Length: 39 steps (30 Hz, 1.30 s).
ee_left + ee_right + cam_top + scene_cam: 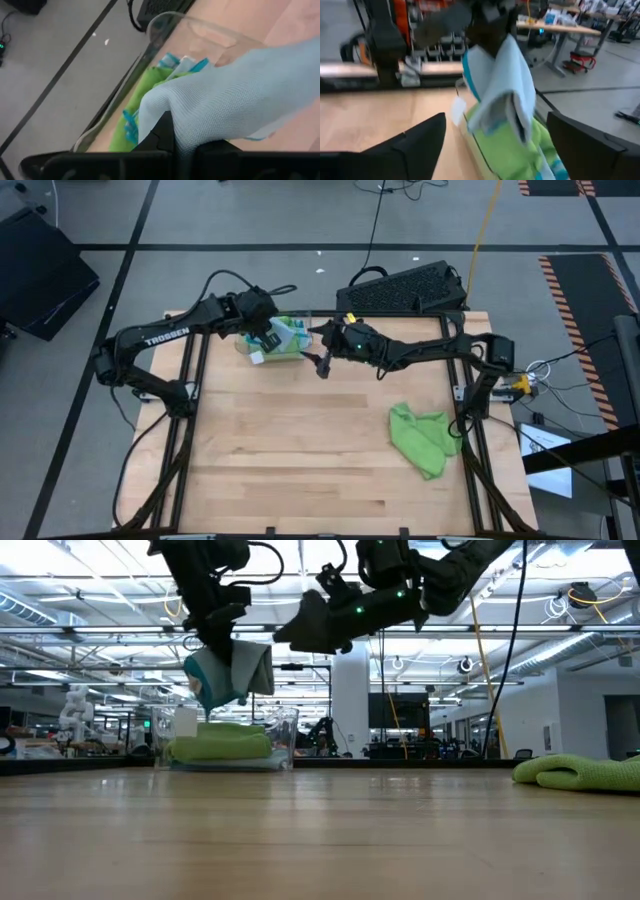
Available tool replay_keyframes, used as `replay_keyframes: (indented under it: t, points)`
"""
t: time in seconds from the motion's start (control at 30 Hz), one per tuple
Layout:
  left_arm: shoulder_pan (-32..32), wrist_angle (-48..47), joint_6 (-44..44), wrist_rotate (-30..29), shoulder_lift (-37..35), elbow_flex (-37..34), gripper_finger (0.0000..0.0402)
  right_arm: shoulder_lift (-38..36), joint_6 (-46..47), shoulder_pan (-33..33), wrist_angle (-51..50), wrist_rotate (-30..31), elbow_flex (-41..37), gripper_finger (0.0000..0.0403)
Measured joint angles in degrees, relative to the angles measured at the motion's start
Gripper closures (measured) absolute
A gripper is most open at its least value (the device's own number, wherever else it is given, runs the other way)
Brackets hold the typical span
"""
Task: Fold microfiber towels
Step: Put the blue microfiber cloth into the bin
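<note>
A folded light blue microfiber towel (232,673) hangs from my left gripper (216,638), which is shut on it just above the clear plastic tray (285,740) at the table's far side. Folded lime green towels (220,746) lie in the tray, with some blue cloth (131,127) among them. My right gripper (322,363) is open next to the tray on its right, at about the blue towel's height, with nothing between its fingers (422,142). Another lime green towel (425,438) lies crumpled on the table at the right. My left gripper pinches the folded blue towel at its upper folded part (172,107) between its two fingers, several layers together. The fingers slant down from above. The towel hangs below them, slack and bunched, its lower end (215,700) over the tray's open top, clear of the green towels.
The tray's clear rim (200,25) stands right below the hanging towel. A black box-like case lies beyond the table's far edge. The wooden table top (300,460) spreads out in front of the tray.
</note>
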Motion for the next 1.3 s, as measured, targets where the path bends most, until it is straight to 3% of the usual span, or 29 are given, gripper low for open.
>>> replay_keyframes:
  t: [0.33, 0.77, 0.93, 1.07, 1.2, 1.3]
  points:
    - [-3.62, 3.84, -1.61, 0.01, 0.0, -0.02, 0.0392, 3.55, 5.37, -0.41, 9.29, 0.05, 1.19, 0.0059]
    - [-4.11, 5.79, -4.47, 0.48, 0.0, -0.02, 0.0392, 9.24, 3.49, -0.31, 1.2, 0.28, 7.87, 0.0075]
    - [-4.11, 5.59, -4.23, 0.49, 0.0, -0.01, 0.039, 9.23, 3.22, -0.73, -0.4, 4.7, 7.82, 0.0155]
    - [-4.11, 4.96, -3.47, 0.5, 0.0, -0.01, 0.0389, 9.23, 4.58, -1.92, -1.96, 5.57, 7.82, 0.026]
    - [-4.11, 4.14, -0.68, 0.5, 0.0, -0.01, 0.0392, 8.32, 4.38, -3.01, -5.25, 2.35, 7.82, 0.0369]
    - [-4.15, 3.76, 2.48, 0.55, 0.0, -0.32, 0.0387, 6.11, 0.82, -3.3, -9.48, 1.24, 7.8, 0.0389]
